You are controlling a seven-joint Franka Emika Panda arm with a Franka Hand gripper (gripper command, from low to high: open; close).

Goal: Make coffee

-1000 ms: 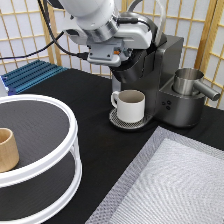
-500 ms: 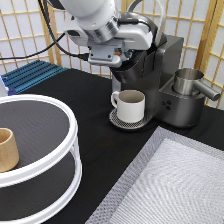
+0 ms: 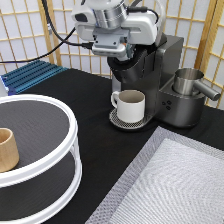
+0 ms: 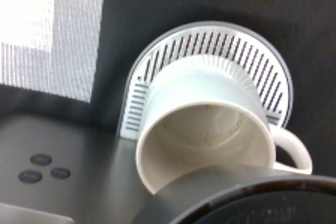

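1. The robot's gripper [image 3: 121, 56] sits on top of the dark grey coffee machine [image 3: 155, 75], at the exterior view's top centre, pressed against the machine's head.
2. Whether its fingers are wide or narrow cannot be told; the hand's body hides them.
3. The small coffee pod does not show in either view.
4. A white handled ceramic mug [image 3: 130, 105] stands empty on the machine's round slotted drip tray [image 3: 117, 120], below the head.
5. The wrist view looks down into the same mug [image 4: 206, 145] and tray [image 4: 225, 50].
6. A tan wooden cup [image 3: 7, 149] stands on a white two-tier round shelf [image 3: 70, 135] at the exterior view's left.
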